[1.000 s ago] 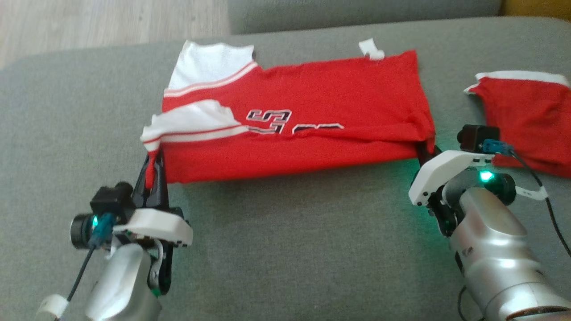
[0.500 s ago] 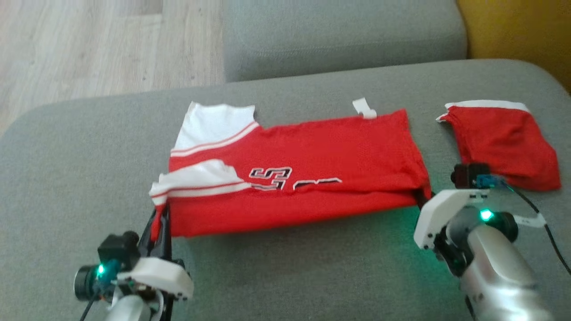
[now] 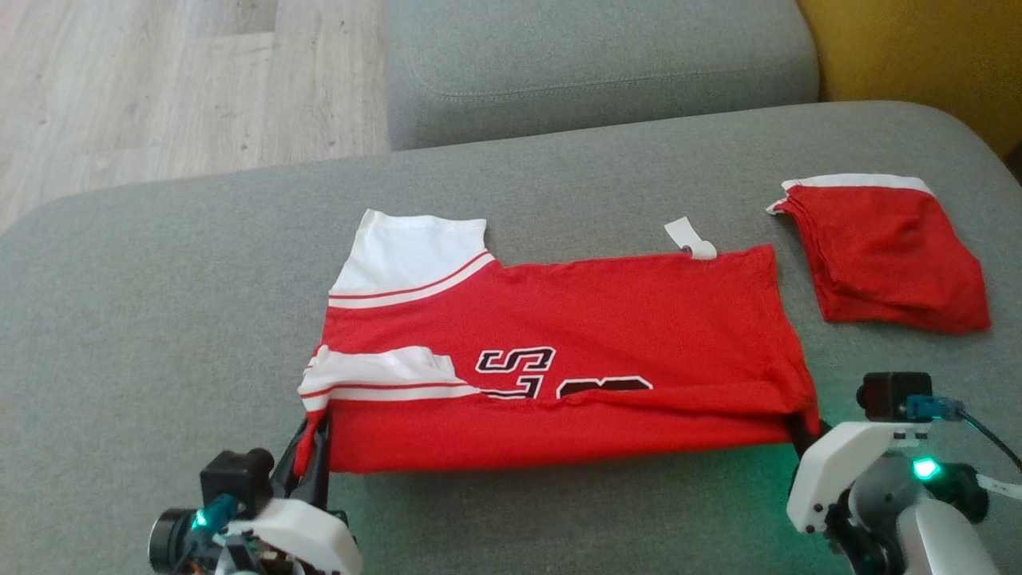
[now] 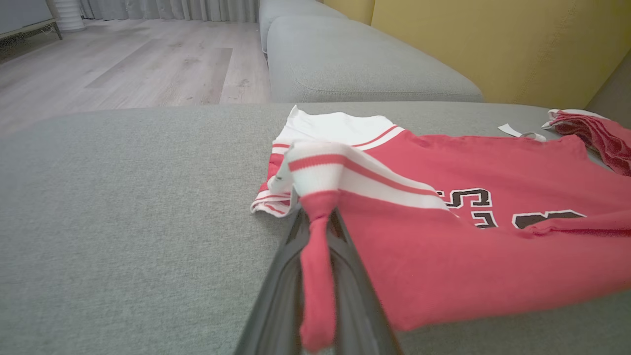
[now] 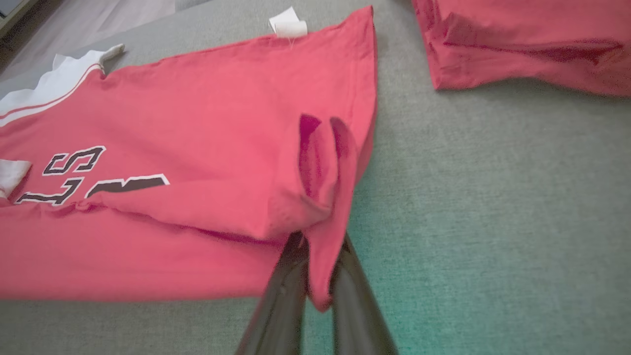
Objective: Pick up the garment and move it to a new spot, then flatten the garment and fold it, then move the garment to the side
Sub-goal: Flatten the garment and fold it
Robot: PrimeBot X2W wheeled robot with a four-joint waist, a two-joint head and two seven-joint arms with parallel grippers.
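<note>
The garment (image 3: pixel 575 319) is a red jersey with white striped sleeves and black numbers, lying lengthwise on the grey sofa cushion (image 3: pixel 160 335). Its near edge is lifted and folded over toward the far side. My left gripper (image 3: pixel 315 435) is shut on the garment's near left corner, below the white sleeve; red cloth runs between its dark fingers (image 4: pixel 276 296). My right gripper (image 3: pixel 801 429) is shut on the near right corner, with a pinch of the garment (image 5: pixel 323 231) caught between its fingers (image 5: pixel 281 305).
A second red garment (image 3: pixel 886 255), folded, lies on the cushion at the right. A white tag (image 3: pixel 691 238) sticks out at the jersey's far edge. Another grey cushion (image 3: pixel 599 64) stands behind, wooden floor (image 3: pixel 160 88) at far left, a yellow wall (image 3: pixel 918 56) at far right.
The head camera has tilted, shifting the whole picture down. Both grippers keep their hold on the near corners, and the lifted near edge stays folded over the numbers.
</note>
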